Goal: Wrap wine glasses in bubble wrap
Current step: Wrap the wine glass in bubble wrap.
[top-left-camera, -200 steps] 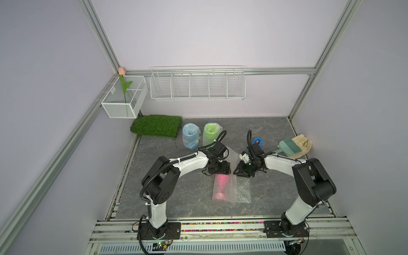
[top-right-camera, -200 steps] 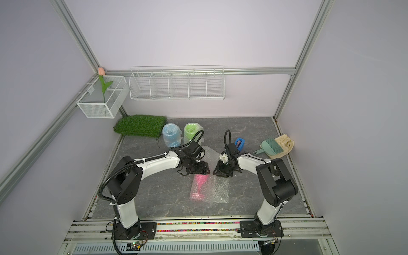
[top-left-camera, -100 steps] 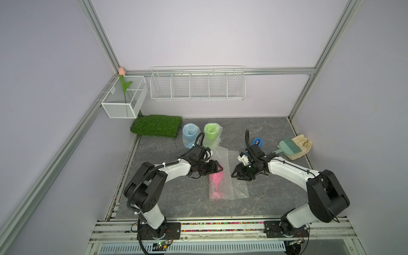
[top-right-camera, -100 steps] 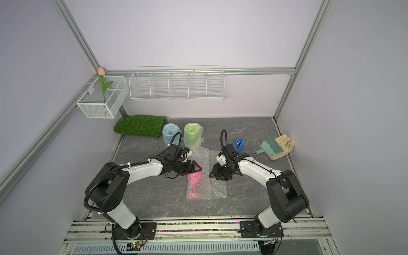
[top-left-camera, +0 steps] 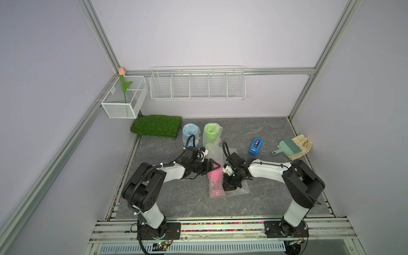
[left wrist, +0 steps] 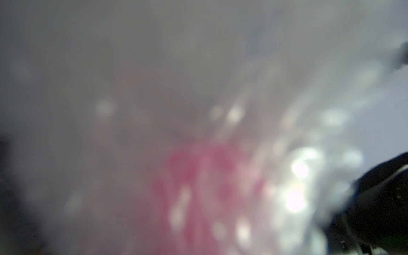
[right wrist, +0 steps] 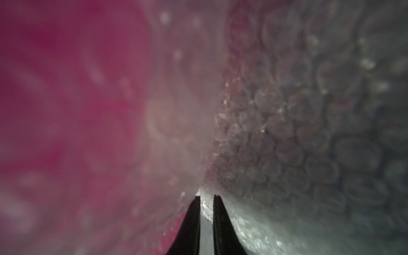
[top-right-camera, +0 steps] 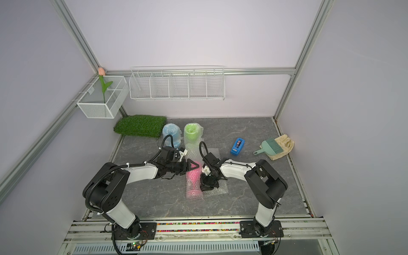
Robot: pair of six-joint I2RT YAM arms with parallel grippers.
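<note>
Three goblets, blue (top-left-camera: 190, 132), green (top-left-camera: 210, 132) and pink (top-left-camera: 214, 179), each in its own wrap (top-left-camera: 243, 191), share a grey marbled worktop (top-left-camera: 176, 198) with one tape dispenser (top-left-camera: 255, 146), one brush (top-left-camera: 287, 146), one glove (top-left-camera: 302, 144) and one grass mat (top-left-camera: 155, 125), between lilac walls. Blue and green stand upright at the back by the mat; pink lies mid-worktop, long axis front to back, foot toward the front rail. The right jaws are clenched to a slit on its wrap beside the stem; the left jaws sit at the bowl end, grip impossible to tell.
</note>
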